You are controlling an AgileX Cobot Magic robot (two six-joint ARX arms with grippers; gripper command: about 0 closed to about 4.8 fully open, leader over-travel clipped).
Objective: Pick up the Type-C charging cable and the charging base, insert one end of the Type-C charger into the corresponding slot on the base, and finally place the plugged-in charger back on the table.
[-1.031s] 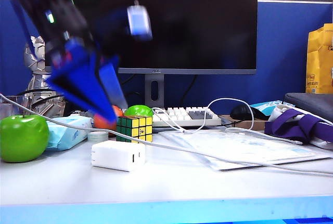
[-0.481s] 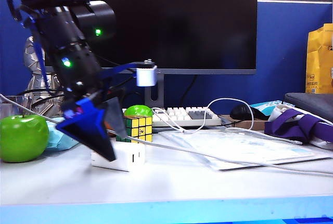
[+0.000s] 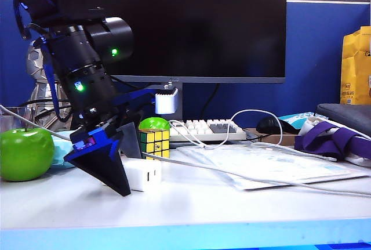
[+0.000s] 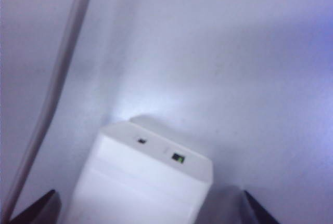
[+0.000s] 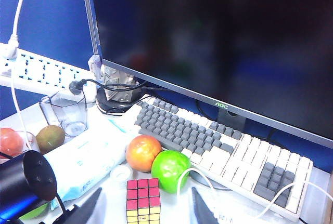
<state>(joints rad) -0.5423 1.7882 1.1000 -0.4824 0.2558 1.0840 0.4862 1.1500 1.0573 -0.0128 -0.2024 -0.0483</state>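
1. Left gripper [image 3: 119, 166] lowered from above the desk at the left onto the charging base [image 3: 143, 173], jaws spread wide, one tip on either side of the block in the left wrist view [image 4: 143, 182]; nothing clamped yet.
2. Charging base flat on the table [image 3: 191, 209], near left, port face turned right, just in front of the puzzle cube [image 3: 153, 142].
3. Type-C charging cable [image 3: 243, 176] draped from far left, passing close over the base, trailing right along the table; also beside the base in the wrist view [image 4: 52, 94].
4. Meaning for the task: descent looks finished, closing on the base likely next; cable not yet picked up.
5. Right gripper [image 5: 145, 208] held up facing the fruit and keyboard [image 5: 218, 154], finger tips apart, empty.
6. Risk: snagging the cable while closing.
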